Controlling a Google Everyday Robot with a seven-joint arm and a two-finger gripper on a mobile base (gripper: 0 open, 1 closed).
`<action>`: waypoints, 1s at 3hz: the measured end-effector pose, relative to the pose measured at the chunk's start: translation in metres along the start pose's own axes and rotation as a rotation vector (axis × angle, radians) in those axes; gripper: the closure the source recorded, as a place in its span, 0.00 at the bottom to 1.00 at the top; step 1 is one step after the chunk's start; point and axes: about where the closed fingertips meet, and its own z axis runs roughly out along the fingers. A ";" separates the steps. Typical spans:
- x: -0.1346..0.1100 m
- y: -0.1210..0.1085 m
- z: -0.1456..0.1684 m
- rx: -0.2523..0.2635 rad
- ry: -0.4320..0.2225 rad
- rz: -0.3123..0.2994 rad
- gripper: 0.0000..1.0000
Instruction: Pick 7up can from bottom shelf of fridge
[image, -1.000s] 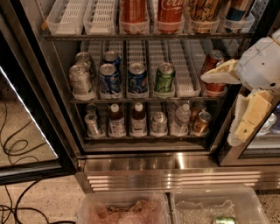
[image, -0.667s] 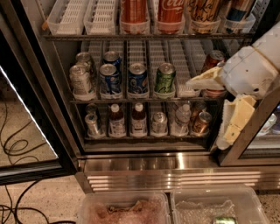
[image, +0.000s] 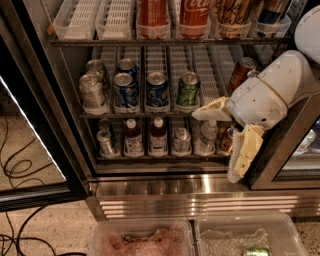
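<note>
The fridge stands open, its black-framed glass door swung to the left. On the bottom shelf the 7up can stands upright, fourth from the left, pale silver with a shiny top. Left of it are two brown bottles and a slimmer silver can. Right of it are a clear bottle and a brownish can. My gripper hangs in front of the shelf's right end, to the right of the 7up can and apart from it. It is wide open and empty, one cream finger pointing left, the other pointing down.
The middle rack holds silver cans, blue cans, a green can and a red can. Tall cans stand on the top rack. Two clear bins sit on the floor in front. Cables lie at the left.
The gripper and wrist have moved left and down, from beside the fridge's right edge to in front of the bottom shelf's right end. The fingers stay spread apart. The shelf items have not moved.
</note>
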 end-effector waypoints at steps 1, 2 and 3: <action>0.014 -0.012 0.016 0.025 -0.001 0.079 0.00; 0.019 -0.002 0.036 0.115 -0.034 0.213 0.00; 0.042 0.000 0.055 0.141 -0.028 0.266 0.00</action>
